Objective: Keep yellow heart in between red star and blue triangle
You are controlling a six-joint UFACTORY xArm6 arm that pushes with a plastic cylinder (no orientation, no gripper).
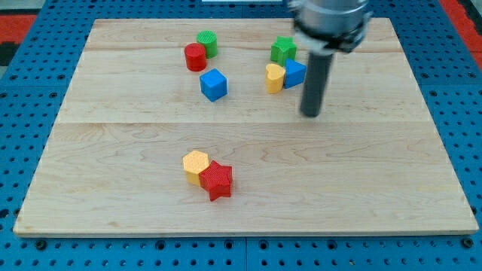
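Note:
The yellow heart (pixel 274 77) lies near the view's top, right of centre, touching the blue triangle (pixel 294 73) on its right. The red star (pixel 218 180) lies far below them, left of centre, touching a yellow hexagon (pixel 195 166). My tip (pixel 310 114) rests on the board just below and to the right of the blue triangle, a short gap from it. The rod rises from the tip to the arm's dark body at the view's top.
A green star (pixel 283 50) sits just above the yellow heart. A blue cube (pixel 214 84), a red cylinder (pixel 195 57) and a green cylinder (pixel 207 43) cluster at the top left of centre. The wooden board (pixel 113 188) lies on a blue pegboard.

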